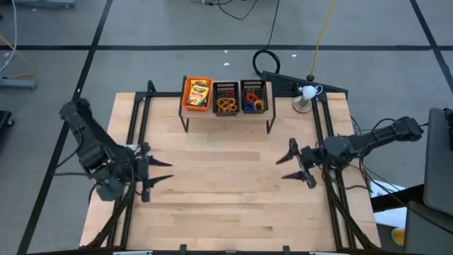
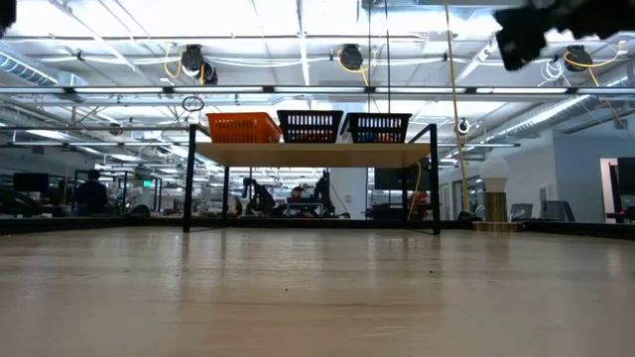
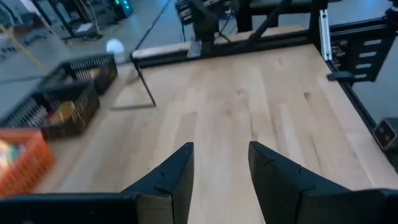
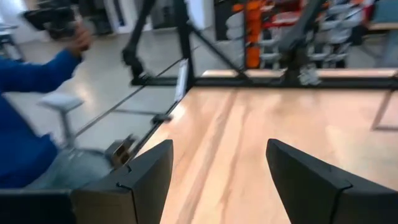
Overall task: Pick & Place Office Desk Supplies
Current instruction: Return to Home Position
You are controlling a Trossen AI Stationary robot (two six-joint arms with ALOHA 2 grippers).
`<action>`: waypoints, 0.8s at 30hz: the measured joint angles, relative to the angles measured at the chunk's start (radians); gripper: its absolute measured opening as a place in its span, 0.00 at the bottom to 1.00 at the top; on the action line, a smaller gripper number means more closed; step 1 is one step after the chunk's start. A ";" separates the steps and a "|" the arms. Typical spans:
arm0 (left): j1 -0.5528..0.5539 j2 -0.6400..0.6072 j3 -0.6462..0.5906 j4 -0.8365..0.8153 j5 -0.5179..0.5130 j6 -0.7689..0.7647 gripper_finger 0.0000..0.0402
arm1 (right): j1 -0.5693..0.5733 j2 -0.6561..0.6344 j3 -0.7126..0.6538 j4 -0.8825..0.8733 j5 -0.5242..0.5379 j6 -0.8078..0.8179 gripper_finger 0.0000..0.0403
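Observation:
The supplies sit in three mesh bins on a raised shelf at the table's far edge. The yellow-and-green card boxes (image 1: 197, 93) lie in the orange bin (image 1: 187, 95). Loopy reddish-brown and tan bands (image 1: 226, 105) fill the middle black bin. Coloured rubber-band rings (image 1: 252, 100) lie in the right black bin. My left gripper (image 1: 164, 171) (image 3: 221, 165) hovers open over the table's left side. My right gripper (image 1: 284, 167) (image 4: 219, 165) hovers open over the right side. Neither holds anything.
The shelf (image 2: 313, 153) stands on thin black legs (image 1: 186, 120) at the far edge, with bare wood between the arms (image 1: 226, 184). A small white lamp (image 1: 306, 93) stands at the far right corner. A person in a blue sleeve (image 4: 28, 93) is beyond the table's near side.

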 joint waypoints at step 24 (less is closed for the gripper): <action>-0.072 -0.450 -0.593 0.227 -0.128 -0.161 0.37 | -0.099 -0.060 -0.409 0.470 0.067 -0.010 0.62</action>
